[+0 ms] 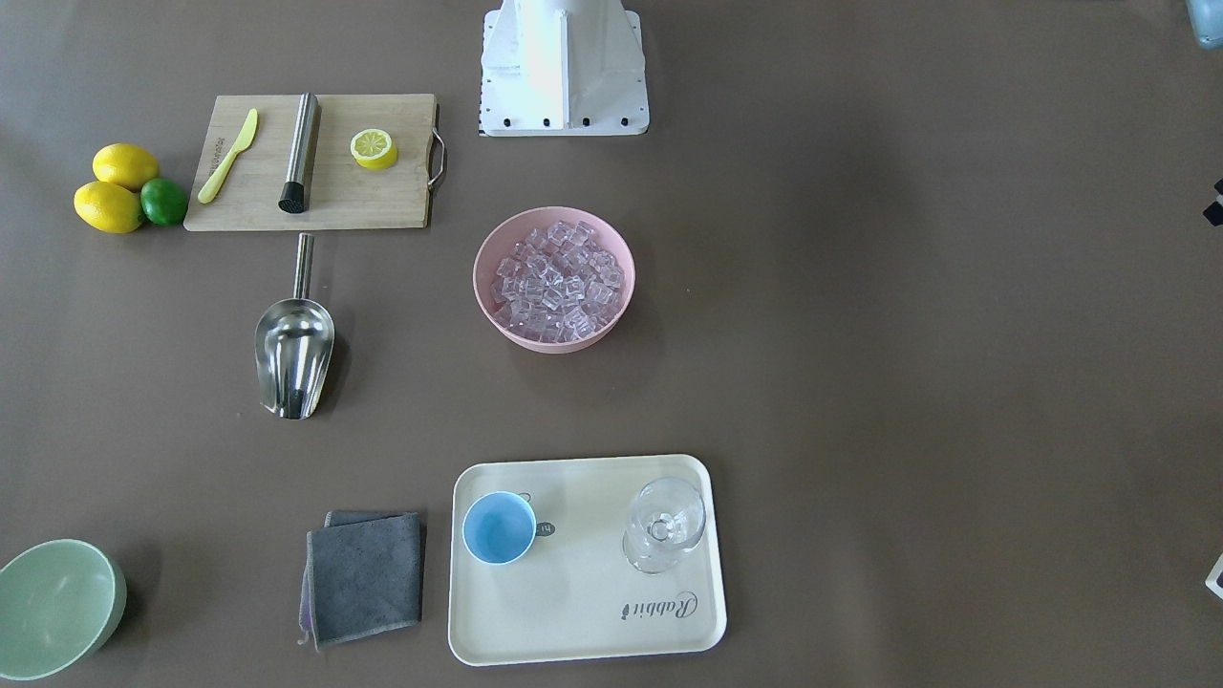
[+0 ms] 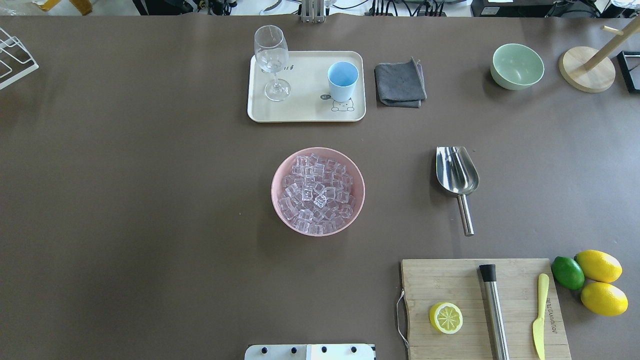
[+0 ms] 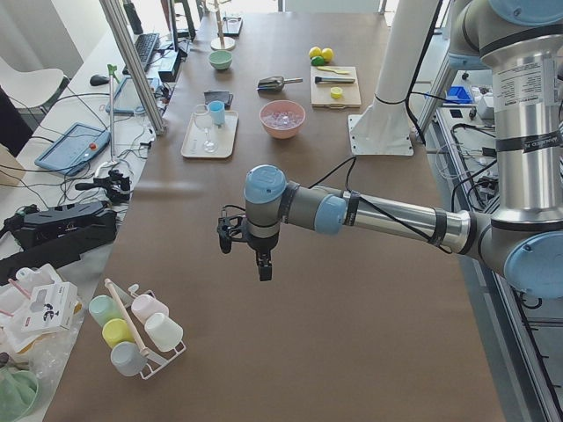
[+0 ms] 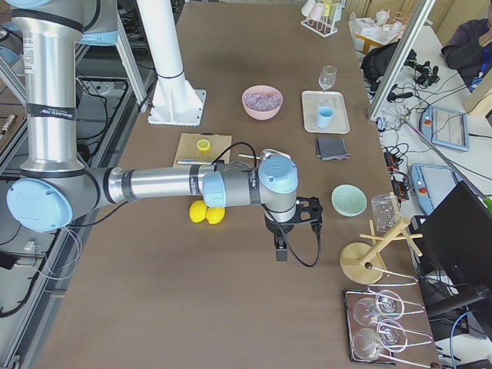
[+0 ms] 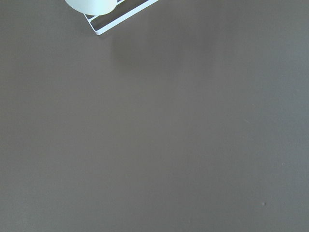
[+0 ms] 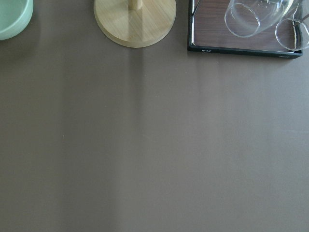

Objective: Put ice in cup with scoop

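We locate the small clear ice cubes [image 2: 316, 192] heaped in the round pink bowl [image 2: 274, 182] at the centre of the brown table [image 2: 150, 200]. The shiny stainless-steel scoop [image 2: 456, 172] lies flat on the table on the robot's right of the bowl, well apart from it, with its handle toward the robot. The small round light-blue cup [image 2: 343, 80] stands upright on the cream rectangular tray [image 2: 305, 110] beyond the bowl. A clear stemmed wine glass [image 2: 271, 60] stands at the tray's other end. The left gripper [image 3: 263, 271] and the right gripper [image 4: 281, 252] hang over bare table at opposite ends, well apart from scoop, bowl and cup. We cannot tell how far either is open.
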Motion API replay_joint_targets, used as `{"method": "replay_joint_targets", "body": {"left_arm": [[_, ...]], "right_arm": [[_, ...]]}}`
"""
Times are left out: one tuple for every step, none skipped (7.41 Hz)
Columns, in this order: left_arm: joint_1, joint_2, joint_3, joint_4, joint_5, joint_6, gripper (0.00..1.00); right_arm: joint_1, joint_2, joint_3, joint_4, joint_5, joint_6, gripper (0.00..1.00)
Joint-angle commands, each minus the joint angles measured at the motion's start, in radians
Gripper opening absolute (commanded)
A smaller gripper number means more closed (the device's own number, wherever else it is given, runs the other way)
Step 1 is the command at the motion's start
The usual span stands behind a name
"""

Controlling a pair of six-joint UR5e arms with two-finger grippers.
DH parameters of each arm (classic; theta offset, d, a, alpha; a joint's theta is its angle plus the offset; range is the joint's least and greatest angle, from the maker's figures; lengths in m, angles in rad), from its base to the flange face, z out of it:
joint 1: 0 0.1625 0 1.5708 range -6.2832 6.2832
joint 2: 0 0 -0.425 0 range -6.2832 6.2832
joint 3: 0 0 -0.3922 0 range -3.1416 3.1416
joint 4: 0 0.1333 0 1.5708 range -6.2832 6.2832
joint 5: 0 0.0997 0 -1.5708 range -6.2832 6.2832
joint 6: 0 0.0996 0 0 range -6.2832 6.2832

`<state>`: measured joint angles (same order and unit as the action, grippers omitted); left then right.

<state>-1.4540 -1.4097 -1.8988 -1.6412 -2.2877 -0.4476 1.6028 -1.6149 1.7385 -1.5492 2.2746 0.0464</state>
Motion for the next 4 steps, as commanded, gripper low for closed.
{"method": "replay_joint_targets", "body": {"left_arm": [[0.003,0.0,-0.002,0.003,-0.001,0.0,0.99],[0.003,0.0,-0.002,0.004,-0.001,0.0,0.99],[0.003,-0.002,-0.002,0.004,-0.001,0.0,0.99],[0.003,-0.002,-0.002,0.004,-0.001,0.0,0.99]], "right_arm": [[-0.01,0.001,0.027,0.0,0.034,0.004,0.99],[-0.044,0.0,0.074,-0.002,0.077,0.032,0.99],[-0.107,0.0,0.113,-0.003,0.072,0.097,0.99],[-0.174,0.001,0.137,-0.006,0.068,0.148,0.99]]}}
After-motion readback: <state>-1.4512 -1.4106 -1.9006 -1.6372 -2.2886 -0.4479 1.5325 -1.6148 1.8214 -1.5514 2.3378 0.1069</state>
